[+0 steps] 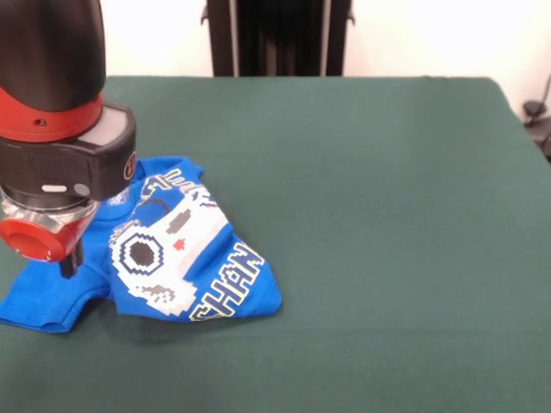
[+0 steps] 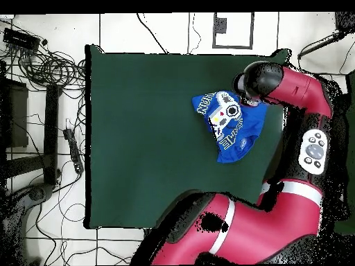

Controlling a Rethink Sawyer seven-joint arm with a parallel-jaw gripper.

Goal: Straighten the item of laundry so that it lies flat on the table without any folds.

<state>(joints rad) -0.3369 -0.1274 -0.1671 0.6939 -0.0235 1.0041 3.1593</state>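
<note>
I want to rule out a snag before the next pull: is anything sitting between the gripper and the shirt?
Nothing visible does. The gripper is a little above the T-shirt, by its blue sleeve, and the green table around the shirt carries nothing else.

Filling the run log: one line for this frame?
shirt: bunched, folded | gripper: above shirt's sleeve side, state unclear | table: shirt near edge

The tabletop (image 1: 387,215) is a broad rectangle clad in dark green fabric, and just one thing lies directly on it — a small bright blue T-shirt (image 1: 185,258). The shirt sits crumpled, print side up, with a white-grey pixel controller and yellow-outlined letters showing. Beside the shirt the green cloth spreads bare across most of the surface — the shirt itself lies near one long edge.
</note>
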